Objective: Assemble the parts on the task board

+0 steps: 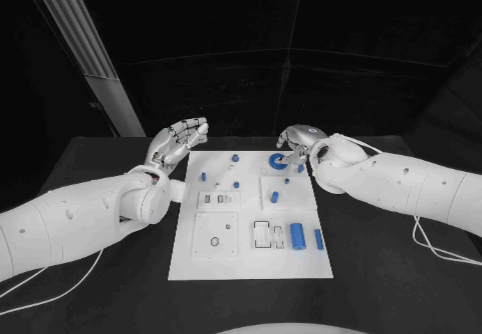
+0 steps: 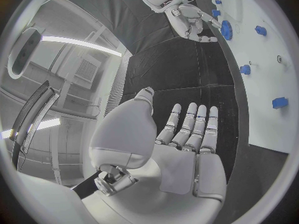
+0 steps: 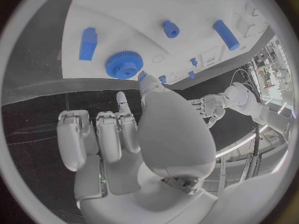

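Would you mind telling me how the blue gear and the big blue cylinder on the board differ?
The blue gear is a flat toothed ring with a centre hole; the big blue cylinder is long, smooth and solid. The gear sits at the far end of the white board, right by the right hand; the cylinder lies on its side at the near end, away from both hands. Both are blue and neither is held.

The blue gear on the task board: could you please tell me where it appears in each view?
Head view: blue gear near the task board's far edge, beside the right robot hand.
Left wrist view: gear beside that robot hand.
Right wrist view: gear beyond the fingertips.
Shared landmark: the right robot hand.
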`<state>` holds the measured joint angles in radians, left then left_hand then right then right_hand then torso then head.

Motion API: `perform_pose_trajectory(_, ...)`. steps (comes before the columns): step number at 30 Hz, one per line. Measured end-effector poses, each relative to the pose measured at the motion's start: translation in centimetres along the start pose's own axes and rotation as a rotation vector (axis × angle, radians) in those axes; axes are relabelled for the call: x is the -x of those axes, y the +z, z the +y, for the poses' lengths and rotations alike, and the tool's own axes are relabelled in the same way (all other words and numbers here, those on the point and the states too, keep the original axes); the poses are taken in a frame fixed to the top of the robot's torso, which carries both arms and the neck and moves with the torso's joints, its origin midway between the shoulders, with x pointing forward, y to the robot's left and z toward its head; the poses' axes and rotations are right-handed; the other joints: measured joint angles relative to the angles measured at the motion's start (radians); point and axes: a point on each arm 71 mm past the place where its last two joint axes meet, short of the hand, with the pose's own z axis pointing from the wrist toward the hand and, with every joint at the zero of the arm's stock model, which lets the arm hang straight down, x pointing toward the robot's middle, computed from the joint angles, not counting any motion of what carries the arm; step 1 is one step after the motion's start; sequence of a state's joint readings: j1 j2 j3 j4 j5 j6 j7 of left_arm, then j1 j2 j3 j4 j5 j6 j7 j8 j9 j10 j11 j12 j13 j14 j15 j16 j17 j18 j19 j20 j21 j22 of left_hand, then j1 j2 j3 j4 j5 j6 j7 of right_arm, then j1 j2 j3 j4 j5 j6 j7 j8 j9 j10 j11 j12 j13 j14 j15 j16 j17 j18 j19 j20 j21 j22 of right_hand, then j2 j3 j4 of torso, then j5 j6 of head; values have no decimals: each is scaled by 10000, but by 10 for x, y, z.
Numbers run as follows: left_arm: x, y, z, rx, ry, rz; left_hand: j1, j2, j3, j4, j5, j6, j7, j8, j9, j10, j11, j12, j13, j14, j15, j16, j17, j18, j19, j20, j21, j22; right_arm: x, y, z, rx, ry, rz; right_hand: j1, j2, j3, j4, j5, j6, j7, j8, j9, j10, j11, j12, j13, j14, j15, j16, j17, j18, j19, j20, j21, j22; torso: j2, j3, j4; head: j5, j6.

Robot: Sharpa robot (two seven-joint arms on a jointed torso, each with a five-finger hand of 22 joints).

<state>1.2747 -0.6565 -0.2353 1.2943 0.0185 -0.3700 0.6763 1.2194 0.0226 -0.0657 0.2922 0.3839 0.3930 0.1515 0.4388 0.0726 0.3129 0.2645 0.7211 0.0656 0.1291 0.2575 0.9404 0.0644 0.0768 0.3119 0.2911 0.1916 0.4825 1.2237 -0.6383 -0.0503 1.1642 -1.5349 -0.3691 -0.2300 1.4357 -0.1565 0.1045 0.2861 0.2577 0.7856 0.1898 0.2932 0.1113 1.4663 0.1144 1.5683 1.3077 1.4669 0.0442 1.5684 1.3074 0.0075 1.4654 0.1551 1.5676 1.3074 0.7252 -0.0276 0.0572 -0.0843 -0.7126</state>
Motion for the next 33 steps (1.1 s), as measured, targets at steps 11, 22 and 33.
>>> perform_pose_trajectory(11, 0, 0, 0, -1, 4, -3, 40, 40, 0, 0, 0, 0, 0, 0, 1, 0, 0, 0, 0, 0, 0, 0, 0, 0, 0, 0, 0, 0, -4, 1, -1, -220, -190, 544, -78, -78, -11, 11, -102, 1, 0, -37, -14, 4, 73, 0, 0, -38, 38, 0, 0, 0, 0, 0, 0, 0, 7, 1, 0, -7, -8)
perform_pose_trajectory(22, 0, 0, 0, 0, 6, -7, 41, 40, 0, 0, 0, 0, 0, 0, -7, 0, 0, 0, 0, 0, 0, 0, 0, 0, 0, 0, 0, 1, -8, 3, -2, -406, -344, 995, -117, 125, 29, -29, -232, 146, -43, -95, -47, 4, 72, 0, 0, 0, 76, 0, 0, 0, 0, 1, 0, 0, 12, 7, -2, -13, -8)
perform_pose_trajectory(33, 1, 0, 0, 0, 12, -15, 40, 40, 0, 0, 2, 0, 0, 28, -6, 0, 0, 0, 0, 0, 0, 0, 0, 0, 0, 0, 0, 2, -8, 4, -1, -405, -400, 1156, -184, 695, 268, -156, -392, 757, -250, -294, -147, 4, -41, 0, 0, -28, 28, 0, -1, 0, 0, 1, 0, 0, 12, 3, -9, 6, -31)
